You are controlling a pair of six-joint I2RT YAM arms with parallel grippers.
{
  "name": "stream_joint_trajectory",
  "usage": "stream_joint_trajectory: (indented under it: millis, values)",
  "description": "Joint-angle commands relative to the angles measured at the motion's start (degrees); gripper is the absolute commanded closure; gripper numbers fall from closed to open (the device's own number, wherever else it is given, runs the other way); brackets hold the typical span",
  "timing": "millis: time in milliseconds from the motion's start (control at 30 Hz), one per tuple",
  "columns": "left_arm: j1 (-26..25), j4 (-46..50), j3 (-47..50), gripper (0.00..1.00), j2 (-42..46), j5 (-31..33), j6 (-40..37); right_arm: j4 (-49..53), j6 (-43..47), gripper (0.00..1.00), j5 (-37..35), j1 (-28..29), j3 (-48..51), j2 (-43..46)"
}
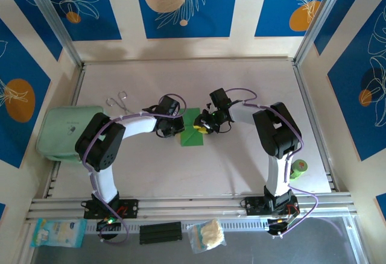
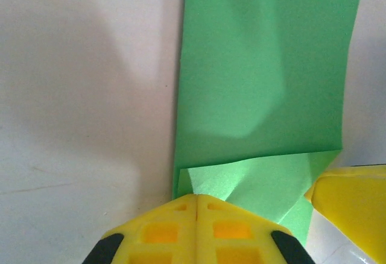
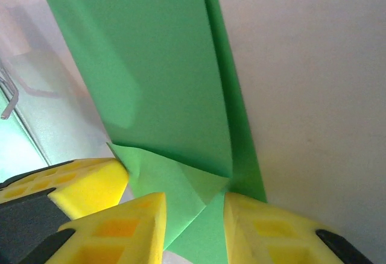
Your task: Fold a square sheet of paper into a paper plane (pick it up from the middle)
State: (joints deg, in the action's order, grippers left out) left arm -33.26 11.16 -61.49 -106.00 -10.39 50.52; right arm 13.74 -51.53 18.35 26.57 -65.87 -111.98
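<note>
Closed, the left gripper (image 2: 198,200) touches the green paper (image 2: 259,65); the right gripper (image 3: 193,213) straddles it part-open.

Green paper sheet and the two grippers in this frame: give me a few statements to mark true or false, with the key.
1. The left gripper is shut, its tip at one end of the square sheet of paper. True.
2. The sheet lies fully flat with no folds. False: a corner flap is folded over at the end near the grippers.
3. The right gripper is open, with green paper showing between its fingers. True.
4. The pale mint pouch lies to the right of the sheet. False: it lies to the left, and a small green roll sits on the right.
</note>
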Motion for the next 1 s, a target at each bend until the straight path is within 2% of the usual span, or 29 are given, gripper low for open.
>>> stream_joint_trajectory:
  millis: [0, 700, 967]
  values:
    - [0.6, 1.1, 0.7, 0.95, -1.1, 0.9, 0.3, 2.2, -0.8, 0.68, -1.1, -0.1, 0.6, 0.2]
    - [0.8, 1.1, 1.0, 0.95, -1.7, 0.7, 0.7, -3.6, 0.7, 0.72, 6.0, 1.5, -0.7, -2.6]
    - [1.0, 1.6, 0.8, 0.95, -1.5, 0.8, 0.8, -6.0, 0.7, 0.77, 6.0, 1.6, 0.6, -1.6]
